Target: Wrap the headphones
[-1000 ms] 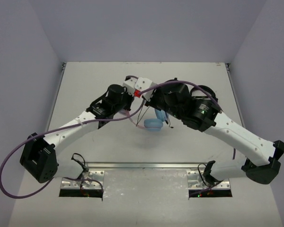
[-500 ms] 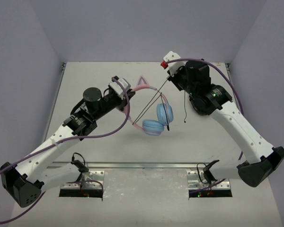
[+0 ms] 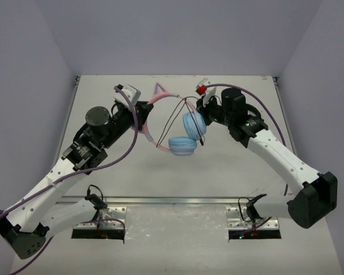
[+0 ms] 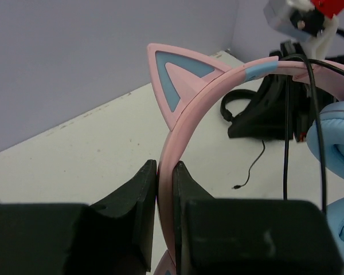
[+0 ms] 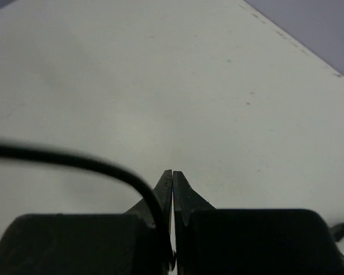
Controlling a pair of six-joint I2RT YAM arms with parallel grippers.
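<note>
Left gripper (image 4: 165, 172) clamps the pink headband (image 4: 186, 114) of the headphones (image 3: 182, 145), held over the middle of the worktop (image 3: 229, 172), toward its far edge; right gripper (image 5: 172, 175) pinches the thin black cable (image 5: 74, 159) tight.

Surface: a pale, matt table (image 3: 229, 172) is shown, enclosed by plain walls (left, back and right).
Near edge: a metal rail (image 3: 172, 200) is fitted across the table.
Mounting: a left base plate (image 3: 83, 226) and a right base plate (image 3: 269, 226) are fixed on the near side of the rail.
Contact: the headphones (image 3: 182, 145) do not rest on the table.
</note>
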